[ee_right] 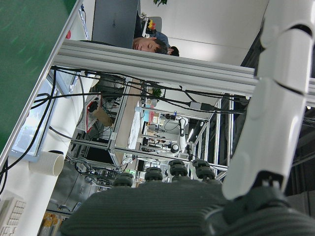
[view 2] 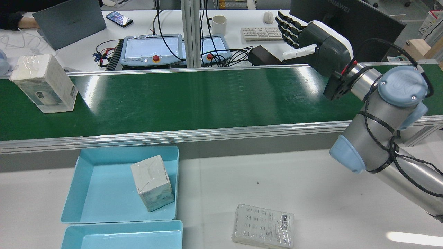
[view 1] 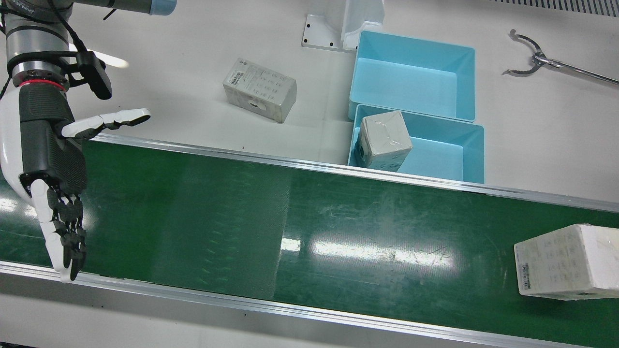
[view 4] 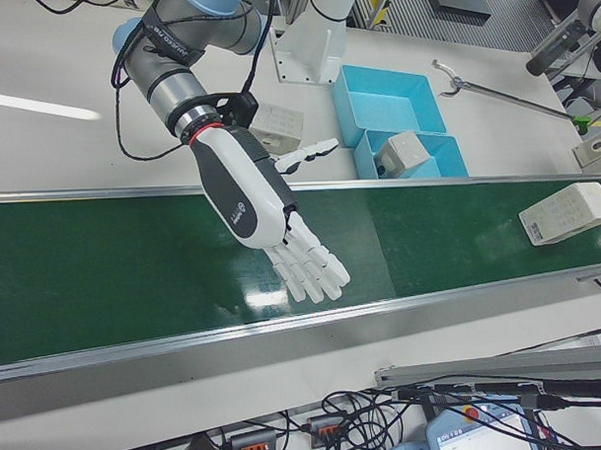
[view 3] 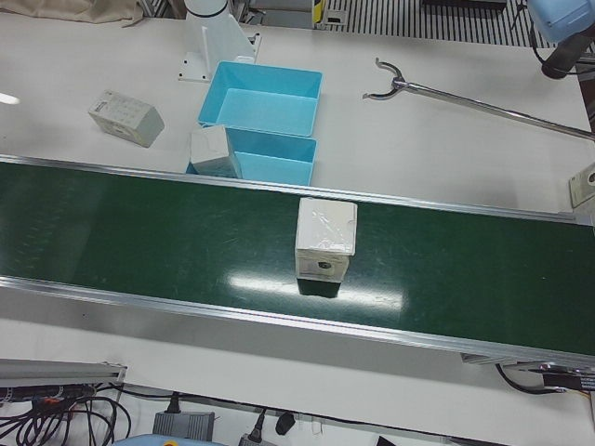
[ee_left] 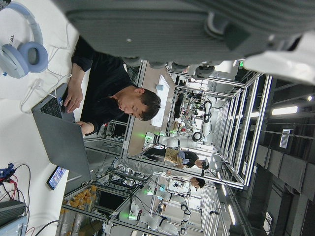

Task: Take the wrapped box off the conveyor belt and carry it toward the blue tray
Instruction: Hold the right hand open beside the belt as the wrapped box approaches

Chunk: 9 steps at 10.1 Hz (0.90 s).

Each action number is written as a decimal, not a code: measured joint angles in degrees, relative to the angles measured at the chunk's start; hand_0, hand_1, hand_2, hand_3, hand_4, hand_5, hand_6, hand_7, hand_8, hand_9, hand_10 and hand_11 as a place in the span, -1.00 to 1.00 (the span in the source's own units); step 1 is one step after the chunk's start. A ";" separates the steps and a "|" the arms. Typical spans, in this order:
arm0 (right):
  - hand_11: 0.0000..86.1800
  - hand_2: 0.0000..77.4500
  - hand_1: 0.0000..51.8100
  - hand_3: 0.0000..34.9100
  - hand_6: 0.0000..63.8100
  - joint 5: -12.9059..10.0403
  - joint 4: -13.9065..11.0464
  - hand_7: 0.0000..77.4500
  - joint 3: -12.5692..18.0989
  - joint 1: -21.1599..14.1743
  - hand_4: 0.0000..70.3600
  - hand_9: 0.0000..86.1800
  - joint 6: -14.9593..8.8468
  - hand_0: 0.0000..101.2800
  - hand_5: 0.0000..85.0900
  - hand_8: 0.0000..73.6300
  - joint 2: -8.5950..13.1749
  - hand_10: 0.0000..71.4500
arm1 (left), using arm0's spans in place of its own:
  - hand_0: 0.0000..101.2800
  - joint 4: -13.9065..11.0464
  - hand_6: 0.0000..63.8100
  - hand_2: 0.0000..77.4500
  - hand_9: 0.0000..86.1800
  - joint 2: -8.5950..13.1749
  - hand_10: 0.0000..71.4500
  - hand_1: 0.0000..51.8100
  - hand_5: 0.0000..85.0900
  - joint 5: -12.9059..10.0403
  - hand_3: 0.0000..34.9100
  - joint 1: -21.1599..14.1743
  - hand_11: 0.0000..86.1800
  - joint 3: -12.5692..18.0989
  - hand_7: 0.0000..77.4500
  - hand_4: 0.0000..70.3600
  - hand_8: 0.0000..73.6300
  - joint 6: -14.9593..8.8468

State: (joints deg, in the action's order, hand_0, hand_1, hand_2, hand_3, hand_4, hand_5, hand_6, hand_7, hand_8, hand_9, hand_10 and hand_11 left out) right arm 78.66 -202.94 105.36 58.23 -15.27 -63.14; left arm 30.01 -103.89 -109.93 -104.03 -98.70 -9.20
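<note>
Right hand (view 1: 51, 159), fingers spread and empty, is held over the conveyor belt (view 1: 290, 227) at 9 o'clock, presumably awaiting the wrapped box (view 1: 566, 261) at 4 o'clock. Left hand is open and empty.

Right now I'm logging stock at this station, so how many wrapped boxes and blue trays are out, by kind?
Wrapped boxes: 4 (on the conveyor belt; in the nearer blue tray; two on the table:)
Blue trays: 2 ()
Total: 6
</note>
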 joint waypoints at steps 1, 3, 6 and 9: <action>-0.95 -0.77 -0.58 -0.69 -1.00 0.00 0.00 -0.99 0.30 0.00 -0.98 -0.96 0.03 -0.14 -0.91 -0.93 0.00 -0.97 | -1.00 0.00 -1.00 -0.99 -1.00 0.00 -1.00 -1.00 -0.97 0.00 -1.00 0.00 -1.00 0.00 -1.00 -1.00 -1.00 0.00; -0.95 -0.76 -0.58 -0.62 -1.00 -0.05 0.00 -0.99 0.60 -0.16 -0.98 -0.96 0.06 -0.14 -0.88 -0.93 0.08 -0.98 | -1.00 0.00 -1.00 -0.97 -1.00 0.00 -1.00 -1.00 -0.97 0.00 -1.00 0.00 -1.00 0.00 -1.00 -1.00 -1.00 0.00; -0.95 -0.76 -0.58 -0.54 -1.00 -0.04 0.00 -0.99 1.17 -0.17 -0.98 -0.96 0.39 -0.14 -0.88 -0.93 0.08 -0.98 | -1.00 0.00 -1.00 -0.97 -1.00 0.00 -1.00 -1.00 -0.97 0.00 -1.00 0.00 -1.00 0.00 -1.00 -1.00 -1.00 0.00; -0.95 -0.77 -0.64 -0.54 -1.00 -0.01 0.00 -0.99 1.59 -0.14 -0.98 -0.96 0.65 -0.15 -0.85 -0.93 -0.02 -0.98 | -1.00 0.00 -1.00 -0.97 -1.00 0.00 -0.98 -1.00 -0.97 0.00 -1.00 0.00 -1.00 0.00 -1.00 -1.00 -1.00 0.00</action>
State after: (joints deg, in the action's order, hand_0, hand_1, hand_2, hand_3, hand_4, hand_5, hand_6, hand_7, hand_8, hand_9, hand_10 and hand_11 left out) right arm 78.66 -202.94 106.95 58.09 -14.63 -63.16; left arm 30.01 -103.89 -109.93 -104.03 -98.70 -9.20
